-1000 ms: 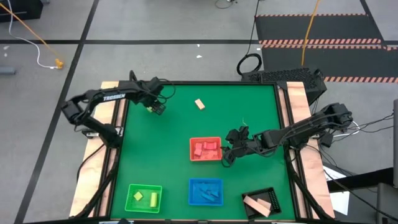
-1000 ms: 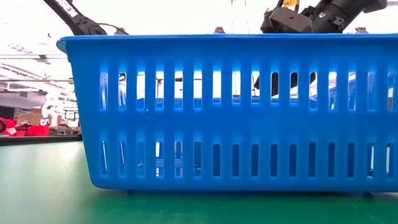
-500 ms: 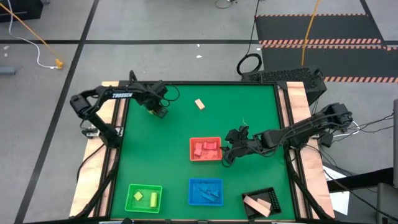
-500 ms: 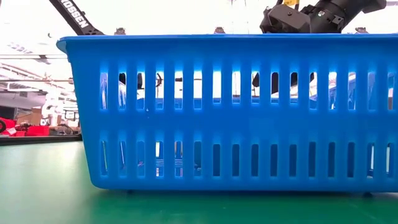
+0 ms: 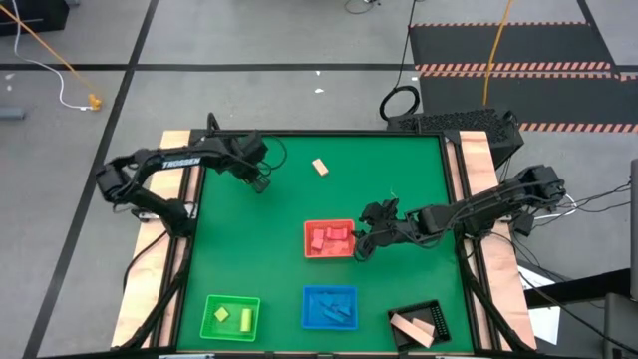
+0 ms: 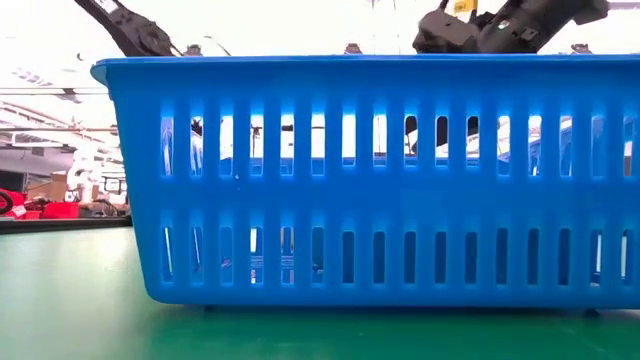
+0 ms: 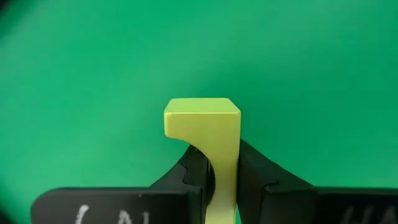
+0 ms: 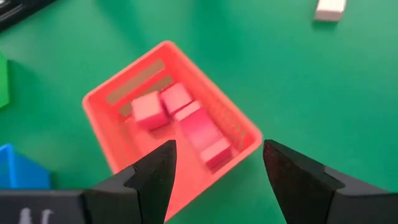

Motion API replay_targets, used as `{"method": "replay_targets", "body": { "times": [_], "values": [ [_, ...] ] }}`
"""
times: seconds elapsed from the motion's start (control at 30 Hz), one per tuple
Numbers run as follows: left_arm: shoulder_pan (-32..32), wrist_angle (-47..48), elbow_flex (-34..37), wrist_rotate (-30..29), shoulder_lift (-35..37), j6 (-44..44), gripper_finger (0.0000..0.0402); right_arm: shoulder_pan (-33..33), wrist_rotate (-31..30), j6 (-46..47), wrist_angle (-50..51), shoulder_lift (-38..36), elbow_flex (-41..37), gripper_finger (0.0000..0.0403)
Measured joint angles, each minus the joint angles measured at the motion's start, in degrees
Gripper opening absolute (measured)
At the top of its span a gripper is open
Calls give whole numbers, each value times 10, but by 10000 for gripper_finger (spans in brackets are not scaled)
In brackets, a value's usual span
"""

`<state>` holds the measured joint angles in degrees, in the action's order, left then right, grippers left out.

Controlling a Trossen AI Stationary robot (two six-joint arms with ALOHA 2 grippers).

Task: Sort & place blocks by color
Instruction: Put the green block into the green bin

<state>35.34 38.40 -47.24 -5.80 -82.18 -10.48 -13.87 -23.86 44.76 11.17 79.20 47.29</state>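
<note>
My left gripper [image 5: 261,182] stands over the table's far left and is shut on a yellow arch-shaped block [image 7: 203,121]. My right gripper [image 5: 361,249] hovers open at the right edge of the red tray [image 5: 329,239], which holds several pink blocks [image 8: 180,115]; its fingers touch nothing. A tan block [image 5: 320,167] lies flat on the green table, far of centre. Along the near edge stand the green tray [image 5: 231,316] with yellow blocks, the blue tray [image 5: 330,306] with blue blocks, and the black tray [image 5: 419,324] with tan blocks. My left gripper pinches the yellow block's narrow part [image 7: 224,177], beside the arch's hollow, between its two fingers. The fingers come from above, pointing down at the table. The block's wide end [image 7: 202,115] sticks out past the fingertips. Whether it still rests on the table, I cannot tell.
The blue tray's slotted wall [image 6: 370,180] fills the low view and hides the table behind it. Wooden rails [image 5: 478,189] run along the table's left and right sides. Open green surface lies between the left gripper and the near trays.
My left gripper has crept a little toward the table's right and near side, and its fingers have closed in on the yellow block.
</note>
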Motion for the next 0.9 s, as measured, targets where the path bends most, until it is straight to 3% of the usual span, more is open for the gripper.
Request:
{"method": "replay_targets", "body": {
  "times": [0.17,0.5,0.73,0.9],
  "values": [
    [-97,4,0,35,66,-46,44,48,0,-33,-22,0,0,231],
    [-374,-27,0,59,154,-204,45,148,0,-117,-131,0,0,231],
    [-539,-26,-1,218,159,-356,52,173,0,-155,-184,4,1,231],
    [-630,-26,-1,275,159,-502,46,175,0,-160,-215,25,1,231]
  ]
}}
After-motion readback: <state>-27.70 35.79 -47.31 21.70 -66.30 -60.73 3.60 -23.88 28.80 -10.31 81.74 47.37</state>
